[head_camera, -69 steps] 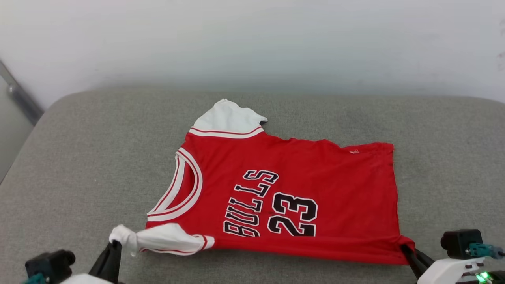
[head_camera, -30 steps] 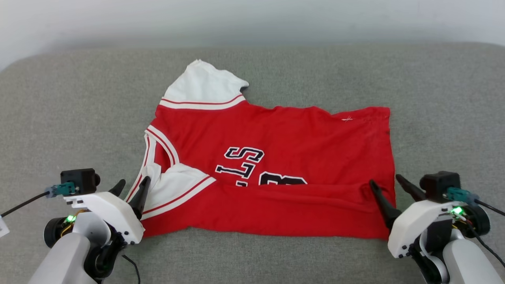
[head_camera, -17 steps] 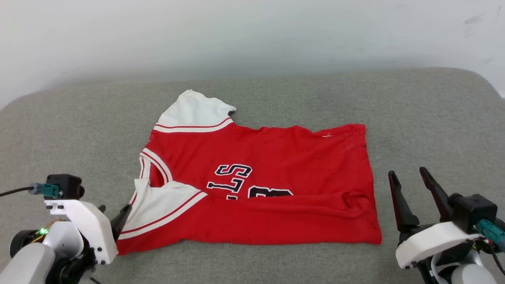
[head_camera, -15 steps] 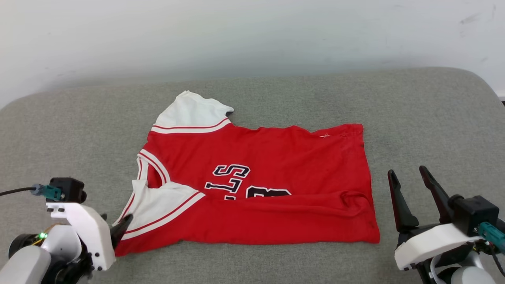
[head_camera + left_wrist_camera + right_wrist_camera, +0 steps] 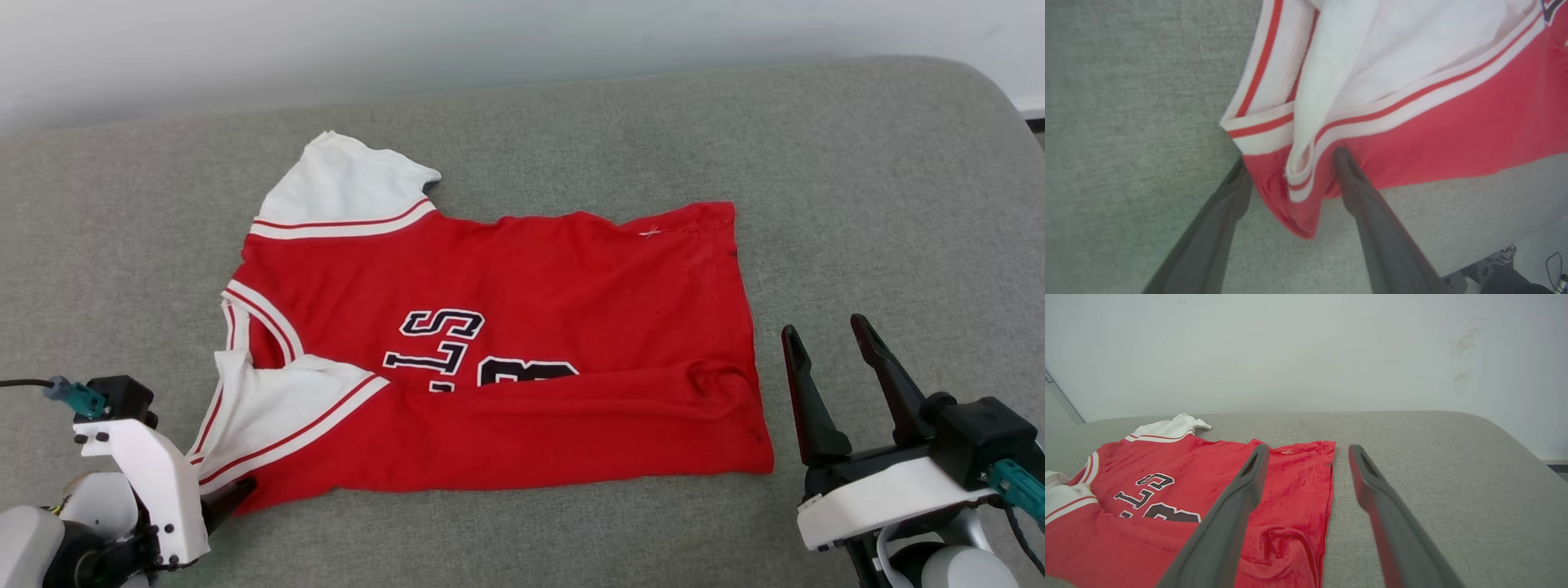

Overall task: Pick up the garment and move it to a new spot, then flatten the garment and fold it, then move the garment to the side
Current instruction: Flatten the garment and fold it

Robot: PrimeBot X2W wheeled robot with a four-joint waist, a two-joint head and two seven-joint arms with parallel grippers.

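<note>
At 8 o'clock of the red jersey, L hand is spread wide. Its fingers sit astride the near shoulder corner, fabric between them but not pinched. Jersey lies mid grey cushion, neck to 9 o'clock, hem to 3. Near long edge is folded over toward 12, hiding the lower half of the lettering. Near sleeve lies turned in on the chest; far sleeve sticks out at 11. At 4 o'clock, R hand is also wide, just off the hem corner, apart from the cloth, holding nothing.

Handling, my read: light, limp knit w/ no stiffness, so it'll sag, drag on the woven cushion & crease if pulled from one point. Not fragile, not slippery. Best grips prob. the corners and hemmed edges, both hands together w/ slight tension. Striped trim looks thicker, shd give a firmer bite.

Count: 1 jersey, 2 sleeves, 2 hands, 1 cushion.
</note>
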